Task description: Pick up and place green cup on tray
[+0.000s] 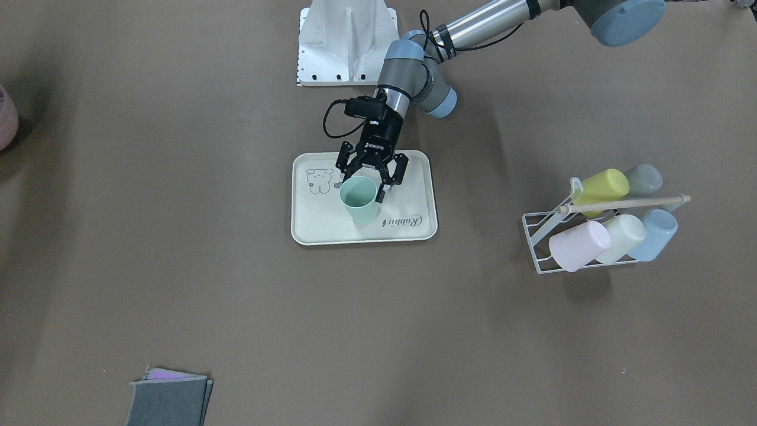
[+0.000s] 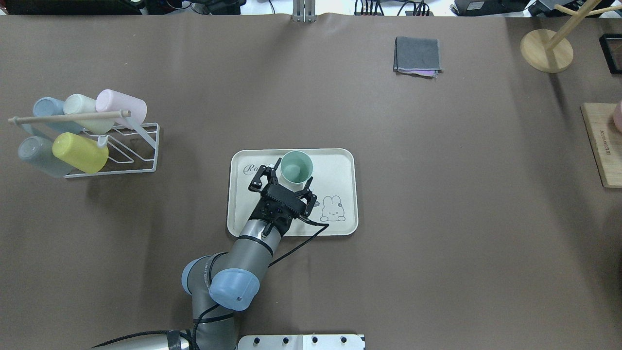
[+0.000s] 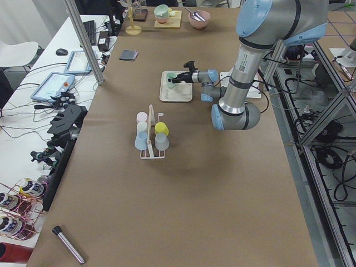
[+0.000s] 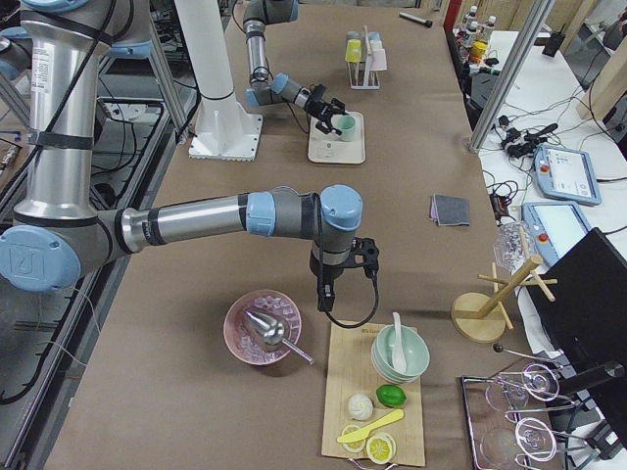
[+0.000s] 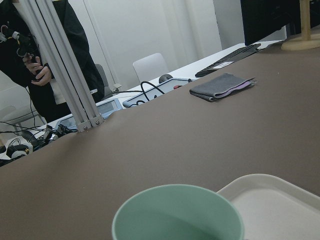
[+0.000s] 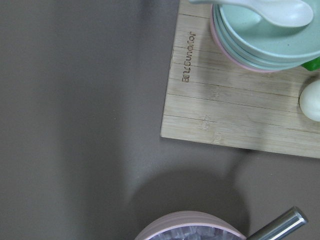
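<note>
Just one green cup [image 1: 359,199], one tray [image 1: 319,222]

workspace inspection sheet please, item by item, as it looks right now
surface: brown table, flat covering.
job's things: green cup upright on the tray, near the script print.
clutter: wire rack with five cups; grey cloth; wooden stand; wooden board; pink bowl.
hands: left hand open, straddling green cup; right hand by pink bowl, open.
cables: black cable loops from left wrist over tray's near rim.
surroundings: person standing past the table's far edge.
</note>
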{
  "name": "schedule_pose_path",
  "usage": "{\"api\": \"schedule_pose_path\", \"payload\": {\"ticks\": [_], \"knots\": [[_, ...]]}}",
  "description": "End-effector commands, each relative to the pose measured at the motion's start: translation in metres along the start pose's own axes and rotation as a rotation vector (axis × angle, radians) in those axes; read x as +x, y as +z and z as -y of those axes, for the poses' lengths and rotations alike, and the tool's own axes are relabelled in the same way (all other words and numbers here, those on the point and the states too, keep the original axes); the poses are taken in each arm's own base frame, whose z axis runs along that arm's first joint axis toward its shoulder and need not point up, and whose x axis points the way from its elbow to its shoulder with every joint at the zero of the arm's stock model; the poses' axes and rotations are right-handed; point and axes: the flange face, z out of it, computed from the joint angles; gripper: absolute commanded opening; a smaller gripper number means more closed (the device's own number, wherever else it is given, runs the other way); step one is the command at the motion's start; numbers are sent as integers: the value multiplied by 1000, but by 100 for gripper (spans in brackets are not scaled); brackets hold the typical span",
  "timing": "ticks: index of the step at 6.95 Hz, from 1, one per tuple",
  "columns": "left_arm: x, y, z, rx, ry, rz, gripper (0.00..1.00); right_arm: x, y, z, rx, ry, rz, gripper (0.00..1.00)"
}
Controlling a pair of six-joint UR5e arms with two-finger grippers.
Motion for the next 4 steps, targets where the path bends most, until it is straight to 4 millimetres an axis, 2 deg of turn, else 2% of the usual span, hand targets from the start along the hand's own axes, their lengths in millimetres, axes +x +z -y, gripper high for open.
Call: {"api": "schedule_pose_path", "payload": {"ticks": [1,2,4], "knots": [[-9,-3,-8,6,-7,-2,93,1,1,0,-4,3,1,100],[-16,-6,-14,5,-3,-2,97,1,1,0,-4,3,7,100],[-28,-13,-15,8,-8,-3,98,1,1,0,0,4,19,100]]}}
